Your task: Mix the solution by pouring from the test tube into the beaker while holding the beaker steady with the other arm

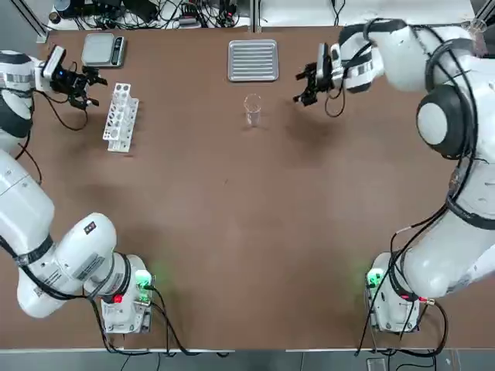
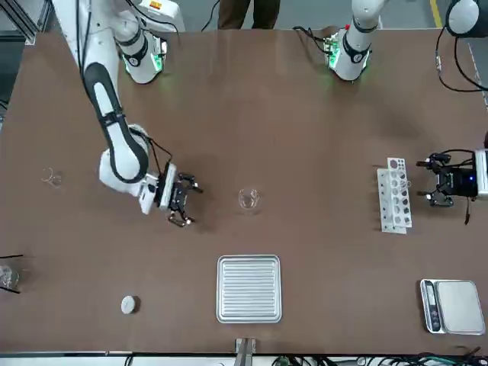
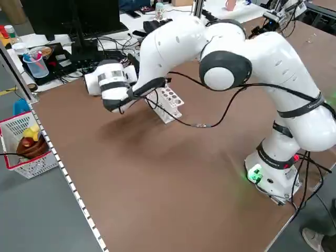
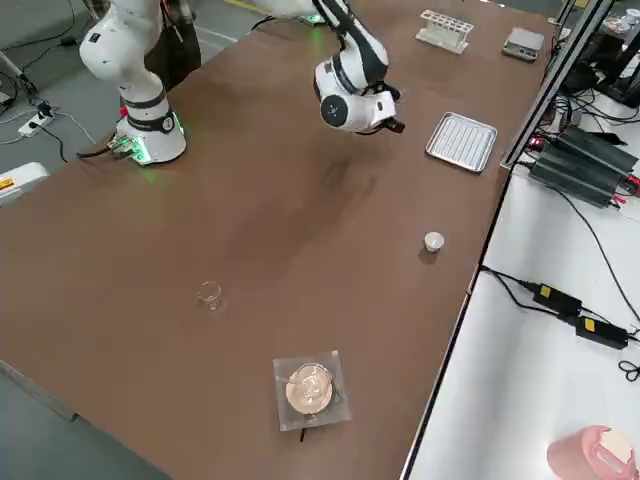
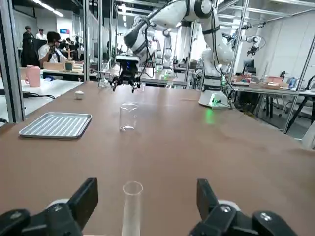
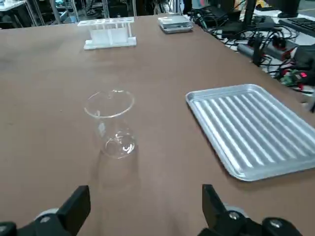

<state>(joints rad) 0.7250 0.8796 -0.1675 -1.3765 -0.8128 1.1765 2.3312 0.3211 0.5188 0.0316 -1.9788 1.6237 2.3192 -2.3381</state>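
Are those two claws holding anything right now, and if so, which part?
Nothing is held. The right gripper is open beside the beaker, not touching it. The left gripper is open at the test tube rack.

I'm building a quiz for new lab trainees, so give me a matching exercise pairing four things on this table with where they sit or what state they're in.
Things:
1. beaker
2. test tube rack
3. ridged metal tray
4. right gripper

Places or states:
A. open, just beside the beaker, not touching it
B. white, next to the left gripper
C. at the far edge of the table, behind the beaker
D. upright on the bare table, between the two grippers

Pairs: 1-D, 2-B, 3-C, 4-A
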